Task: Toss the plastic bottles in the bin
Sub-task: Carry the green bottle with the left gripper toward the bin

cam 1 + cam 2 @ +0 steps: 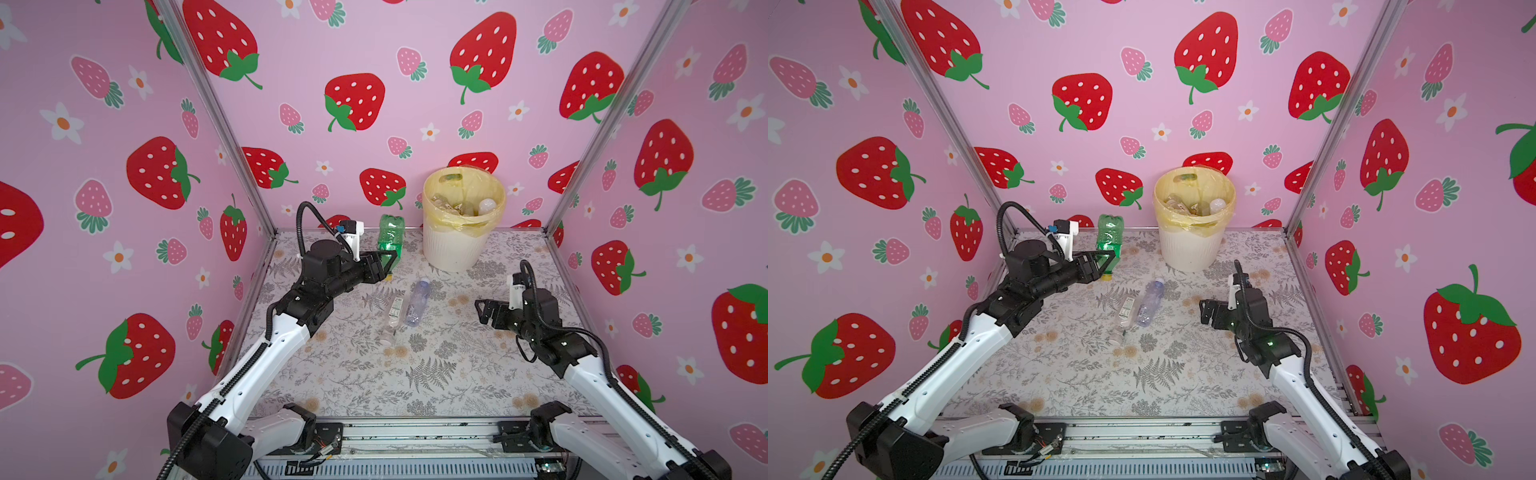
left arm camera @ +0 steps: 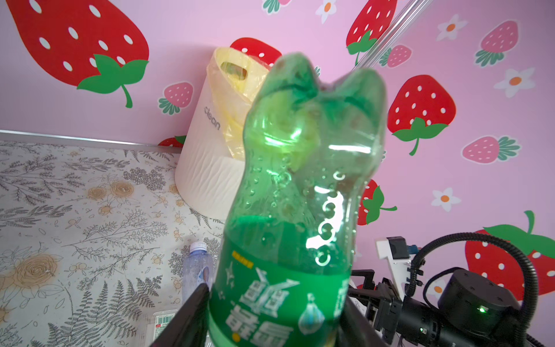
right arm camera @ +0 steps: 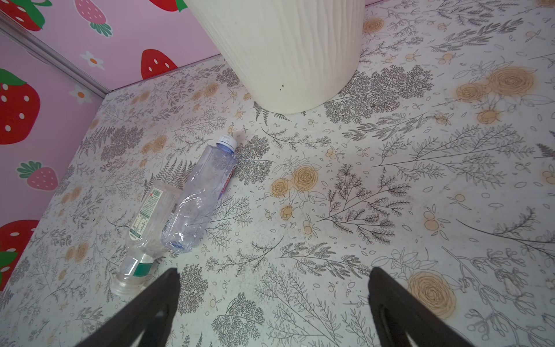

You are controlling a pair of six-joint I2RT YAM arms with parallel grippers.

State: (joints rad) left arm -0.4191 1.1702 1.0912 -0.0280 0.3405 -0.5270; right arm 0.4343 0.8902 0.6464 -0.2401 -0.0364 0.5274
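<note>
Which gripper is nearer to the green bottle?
Left. The left gripper has its jaws shut on the green bottle near its neck. The right gripper is open and apart from it, beyond the bluish bottle lying on the table.

3 pink walls (image 1: 374,50) are closing in the tabletop (image 1: 415,374) at the back and both sides. Big red strawberries (image 1: 353,102), smaller pink ones and white flowers are covering them all over. 2 metal posts (image 1: 218,116) are running up the back corners, leaning outward in both top views. The tabletop is showing a pale print of grey ferns and tan roses, seen close in the right wrist view (image 3: 390,180). A metal rail (image 1: 415,436) is lying along the near edge. A slotted strip (image 1: 395,471) is running just below it, and a few loose wires (image 1: 320,451) are sitting on the rail toward the left.
</note>
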